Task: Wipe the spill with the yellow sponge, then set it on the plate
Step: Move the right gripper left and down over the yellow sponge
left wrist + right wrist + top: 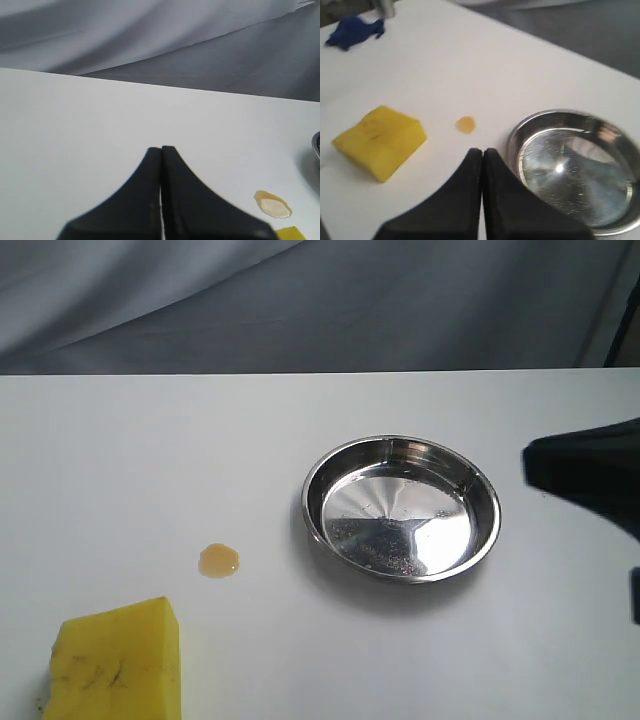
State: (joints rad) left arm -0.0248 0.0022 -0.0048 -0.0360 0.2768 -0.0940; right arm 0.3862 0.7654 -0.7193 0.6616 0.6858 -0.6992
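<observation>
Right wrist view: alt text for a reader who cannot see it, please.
The right gripper, jaws shut and empty, hangs over a white table. Beyond it a small amber spill lies between the yellow sponge and the empty steel plate; a blue object sits farther off.

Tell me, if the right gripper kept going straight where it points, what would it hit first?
Probably the white table near the spill. The right gripper, jaws shut, aims between the yellow sponge and the plate, the spill just off its line; depth is unclear.
</observation>
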